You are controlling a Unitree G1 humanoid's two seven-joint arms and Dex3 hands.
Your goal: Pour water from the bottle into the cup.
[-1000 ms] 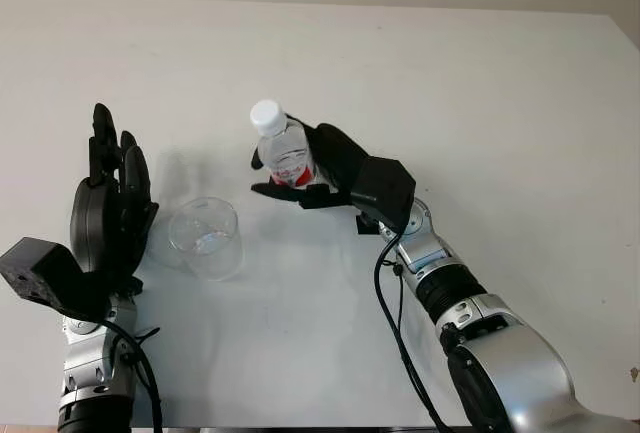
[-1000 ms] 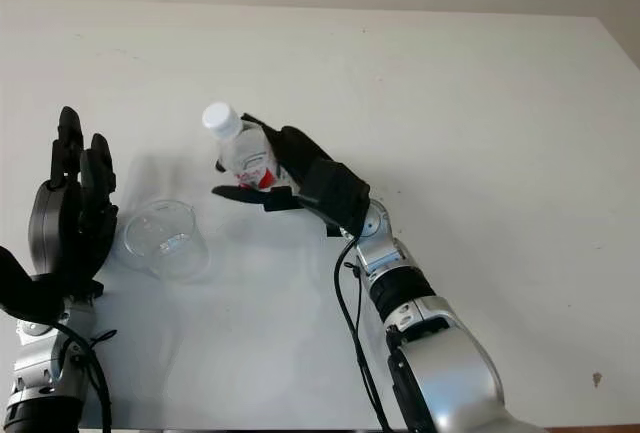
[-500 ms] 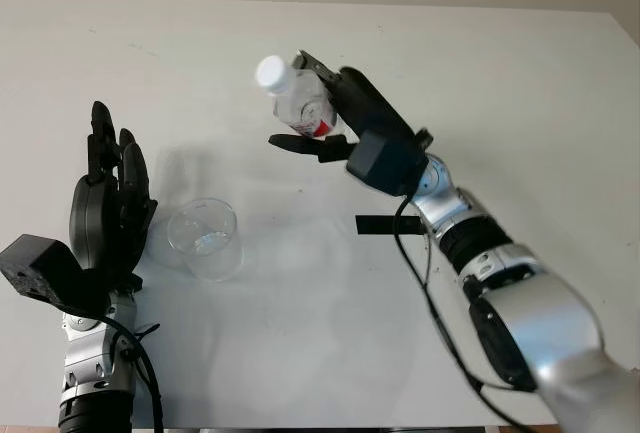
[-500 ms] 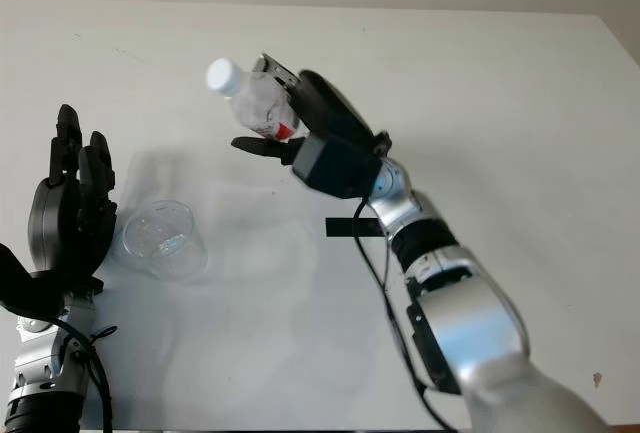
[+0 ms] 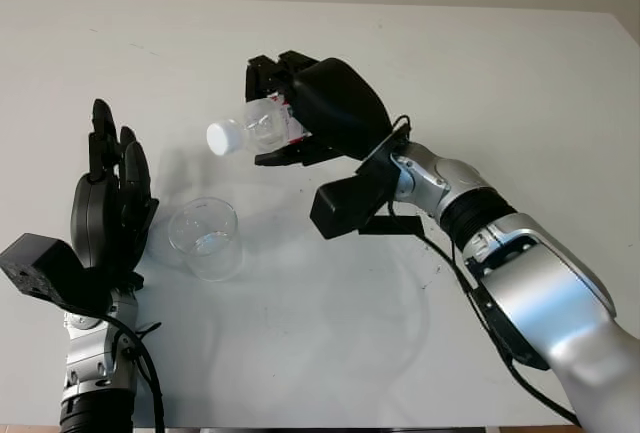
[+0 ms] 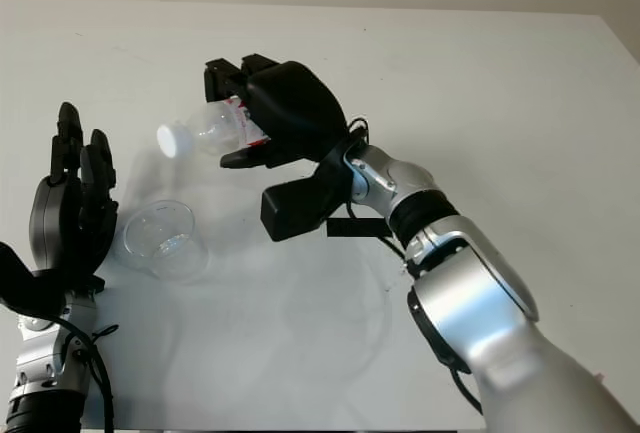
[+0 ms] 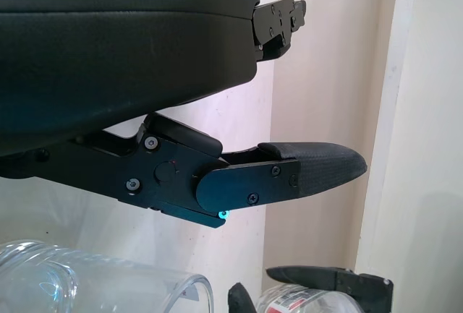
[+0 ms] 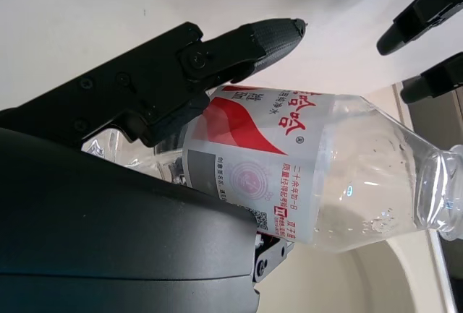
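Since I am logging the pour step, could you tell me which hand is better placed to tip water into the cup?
The right hand: it already grips the bottle, tilted with its white cap above the cup. The left hand is open beside the cup.

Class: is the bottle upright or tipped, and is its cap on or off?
Tipped: the bottle lies nearly sideways in the right hand, neck aimed above the cup. Its white cap is on.

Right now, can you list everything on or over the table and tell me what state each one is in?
bottle: capped, tipped almost on its side above the table, neck toward the cup
cup: upright on the table, no water visible in it
right hand: shut on the bottle, raised over the table
left hand: open, beside the cup
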